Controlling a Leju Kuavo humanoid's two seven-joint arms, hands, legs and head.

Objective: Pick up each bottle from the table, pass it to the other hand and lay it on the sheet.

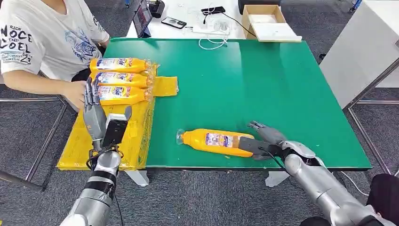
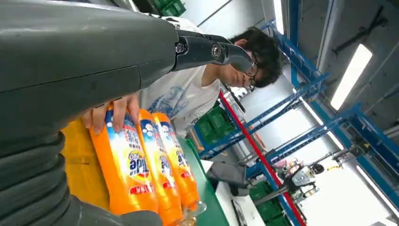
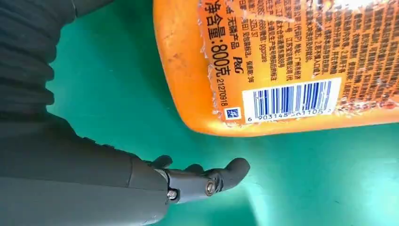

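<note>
Beyond the outstretched, empty fingers of the left hand (image 1: 95, 115), three orange plastic detergent bottles (image 1: 120, 80) are seen laid side by side on the crumpled yellow plastic sheet (image 1: 136, 136), steadied by a person's hand (image 1: 75, 92). On the green surface (image 1: 263, 80), a fourth orange plastic bottle (image 1: 214, 141) lies on its side, long axis crosswise, base toward the right hand (image 1: 266, 139). Those fingers are spread about its base; a firm grip cannot be told.
</note>
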